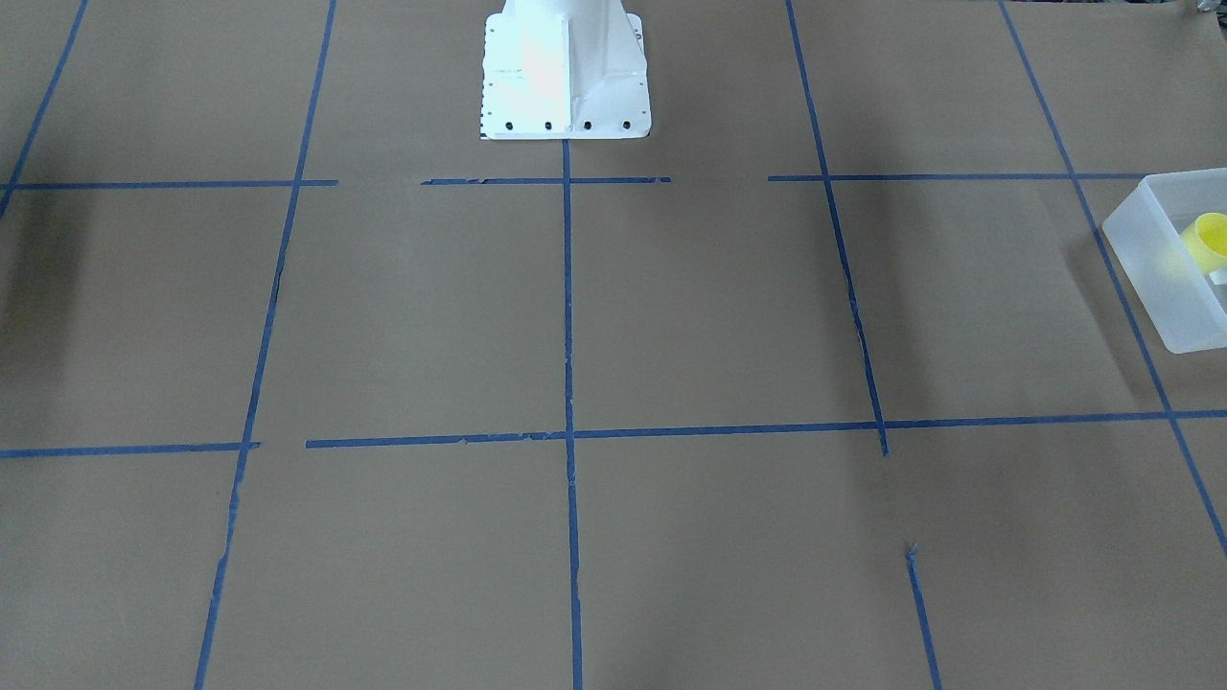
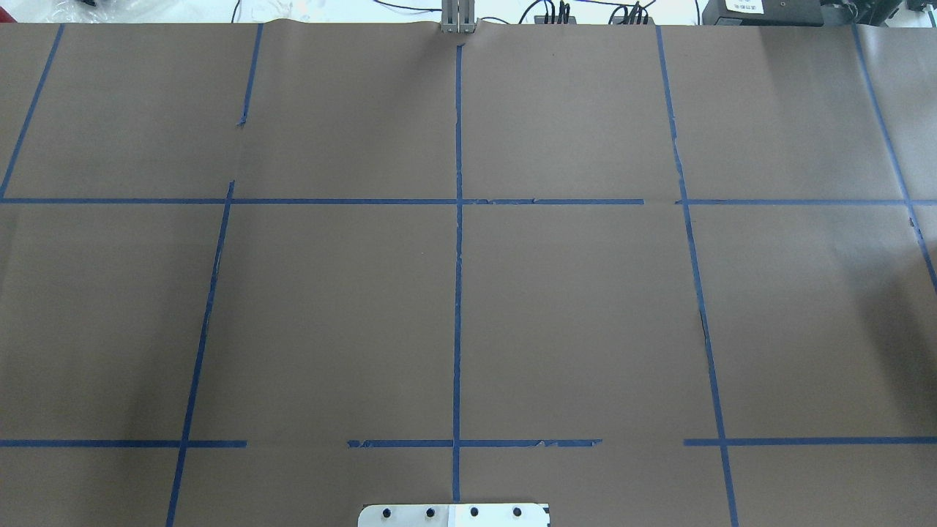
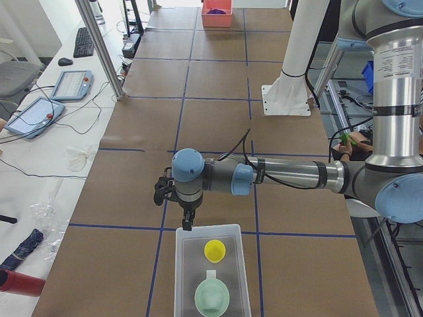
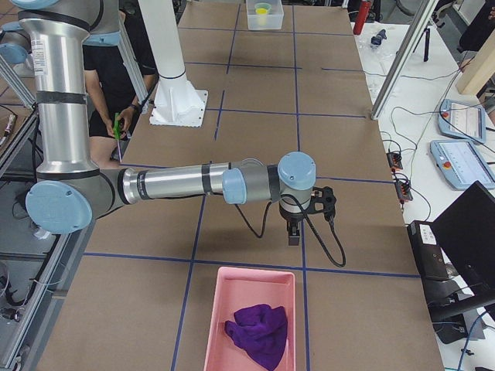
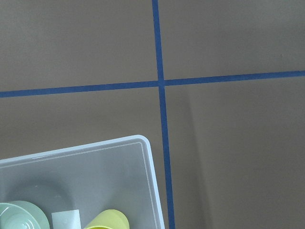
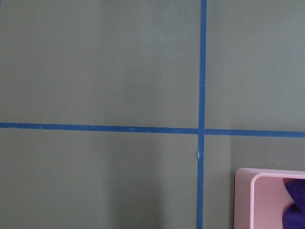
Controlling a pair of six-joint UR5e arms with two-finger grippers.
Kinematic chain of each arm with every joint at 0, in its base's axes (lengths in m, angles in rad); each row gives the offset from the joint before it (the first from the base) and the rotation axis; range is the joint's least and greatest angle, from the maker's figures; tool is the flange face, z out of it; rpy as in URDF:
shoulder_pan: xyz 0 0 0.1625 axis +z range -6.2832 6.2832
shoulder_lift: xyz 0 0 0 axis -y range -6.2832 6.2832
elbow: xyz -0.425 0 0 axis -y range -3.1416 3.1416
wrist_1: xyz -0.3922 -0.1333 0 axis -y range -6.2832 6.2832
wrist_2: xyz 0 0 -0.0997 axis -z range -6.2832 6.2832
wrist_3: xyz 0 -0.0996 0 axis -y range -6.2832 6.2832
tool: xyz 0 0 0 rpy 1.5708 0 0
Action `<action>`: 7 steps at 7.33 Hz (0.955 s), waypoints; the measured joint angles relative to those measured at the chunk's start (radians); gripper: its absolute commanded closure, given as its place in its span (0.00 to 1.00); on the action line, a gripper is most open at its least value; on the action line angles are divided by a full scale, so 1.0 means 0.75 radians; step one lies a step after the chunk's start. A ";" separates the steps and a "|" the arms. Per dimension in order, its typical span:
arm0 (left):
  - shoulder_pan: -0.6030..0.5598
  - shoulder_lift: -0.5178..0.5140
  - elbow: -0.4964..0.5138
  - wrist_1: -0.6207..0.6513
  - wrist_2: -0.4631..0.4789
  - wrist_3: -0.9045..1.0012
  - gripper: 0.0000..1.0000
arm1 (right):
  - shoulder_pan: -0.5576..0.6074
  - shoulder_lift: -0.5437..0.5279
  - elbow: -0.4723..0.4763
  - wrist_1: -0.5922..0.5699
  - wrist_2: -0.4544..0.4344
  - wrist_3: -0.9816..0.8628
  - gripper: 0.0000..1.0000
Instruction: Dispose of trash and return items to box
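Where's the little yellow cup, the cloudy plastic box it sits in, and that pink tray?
yellow cup (image 3: 214,250): exterior left view, on its open mouth.
frosted white box (image 3: 195,254): exterior left view, on its bare floor beside the cup.
pink tray (image 4: 251,290): exterior right view, on its bare floor.

The box (image 3: 180,271) is a long white plastic one. You can see a little bit through it, like foggy glass. Its walls are low and straight and it has no lid on. It sits flat on the brown paper (image 3: 211,132) at the end of the table, on the robot's left side. It is turned a little crooked next to the blue tape line (image 5: 164,157), and one corner is just beside that line.

The cup (image 3: 214,250) is small and yellow, with no handle. It stands inside the box with its open end up. A pale green bowl (image 3: 211,297) sits in the box near it, and the bowl is wider than the cup.
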 measured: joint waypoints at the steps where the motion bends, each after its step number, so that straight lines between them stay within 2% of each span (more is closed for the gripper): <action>1: -0.003 0.000 0.000 0.000 0.026 0.001 0.00 | 0.000 0.000 -0.001 0.000 0.000 0.000 0.00; 7: -0.007 -0.002 -0.006 0.000 0.048 -0.004 0.00 | 0.004 -0.071 -0.003 0.006 0.009 0.004 0.00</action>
